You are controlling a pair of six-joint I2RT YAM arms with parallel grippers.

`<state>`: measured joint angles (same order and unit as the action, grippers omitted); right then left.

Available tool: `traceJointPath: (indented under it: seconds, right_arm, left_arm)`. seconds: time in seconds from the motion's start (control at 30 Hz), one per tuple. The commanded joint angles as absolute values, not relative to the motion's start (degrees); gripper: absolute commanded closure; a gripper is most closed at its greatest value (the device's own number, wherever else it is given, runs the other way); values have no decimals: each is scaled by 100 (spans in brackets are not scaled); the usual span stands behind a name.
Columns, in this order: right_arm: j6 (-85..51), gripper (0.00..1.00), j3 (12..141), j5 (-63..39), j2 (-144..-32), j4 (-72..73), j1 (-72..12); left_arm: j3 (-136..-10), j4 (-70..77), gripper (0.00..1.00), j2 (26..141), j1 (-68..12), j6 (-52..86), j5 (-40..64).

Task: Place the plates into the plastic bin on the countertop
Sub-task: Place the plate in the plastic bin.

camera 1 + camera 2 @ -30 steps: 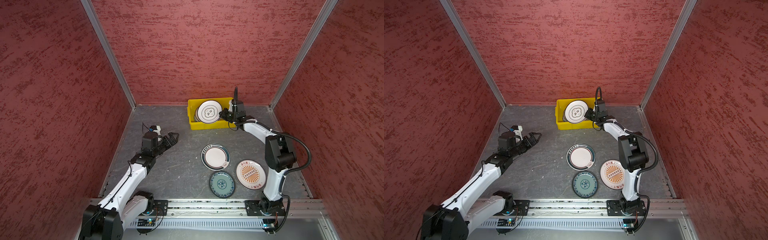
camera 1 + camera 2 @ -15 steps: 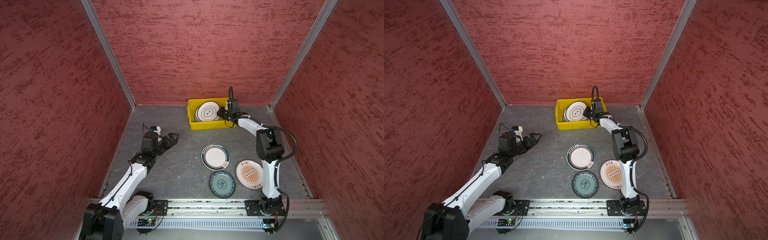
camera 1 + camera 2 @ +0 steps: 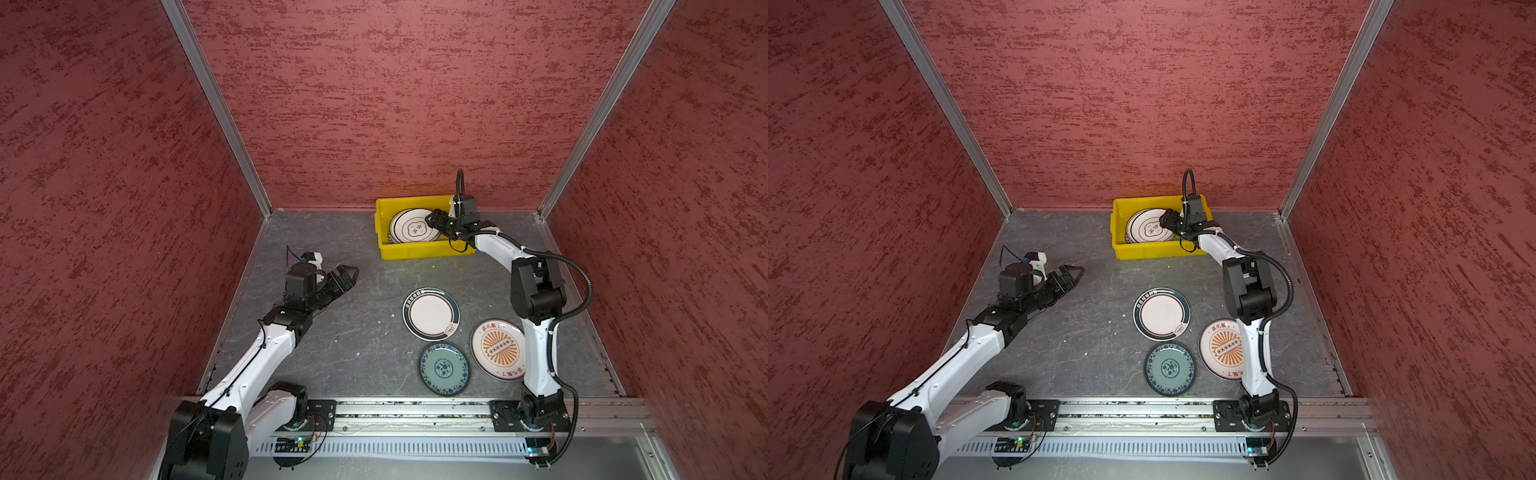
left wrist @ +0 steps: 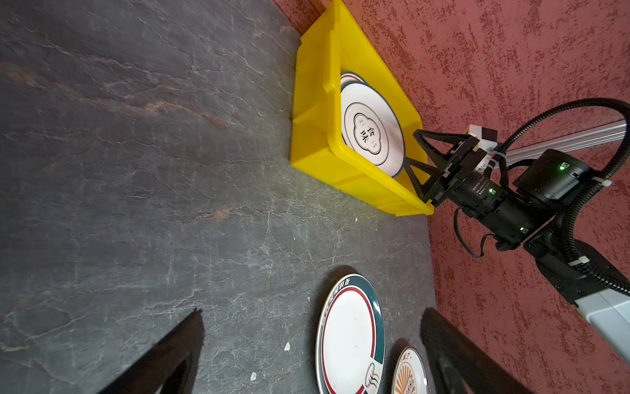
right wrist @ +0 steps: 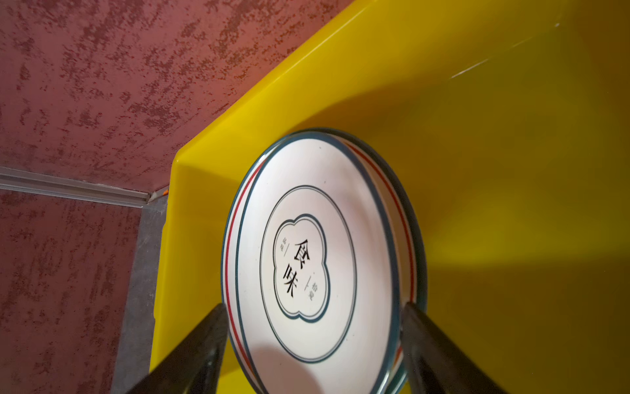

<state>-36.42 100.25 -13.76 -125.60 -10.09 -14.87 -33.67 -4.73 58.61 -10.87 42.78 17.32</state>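
Since the right gripper (image 3: pixel 433 218), over the plastic bin (image 3: pixel 419 249), and the left gripper (image 3: pixel 352 274) gape empty, I'd pinch the loose white plate (image 3: pixel 431 313) by its rim: stiff, slick, chippable probably.

My left arm (image 3: pixel 266 353) folds back to a high elbow, forearm reaching forward, wrist level. Out front, my left gripper (image 3: pixel 349 276) points ahead and inward with its jaws spread wide. On the other side, my right arm (image 3: pixel 538 361) rises steeply to a bent elbow, then the forearm reaches far forward and inward. There my right gripper (image 3: pixel 435 219) tips down, both black fingers (image 5: pixel 204 341) splayed well apart.
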Motion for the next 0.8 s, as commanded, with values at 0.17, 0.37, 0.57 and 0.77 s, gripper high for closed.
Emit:
traceJointPath:
  seconds: [0.17,0.37,0.57,0.77]
  right_arm:
    - [-3169,1,9986,-1117,-12030,-1073,-1402]
    - [-3138,1,9212,-1022,-11190,-834,-1310]
    - [-3215,1,8042,-1113,-9945,-370,-1296]
    - [-3199,1,7001,-1111,-8801,-316,-1292]
  left_arm:
    - [-3296,-295,1,5951,-1045,4329,1881]
    - [-3296,-280,1,5977,-1065,4392,1950]
    - [-3283,-145,1,6114,-1141,4460,1957]
    - [-3395,-160,1,6302,-1404,4516,1865]
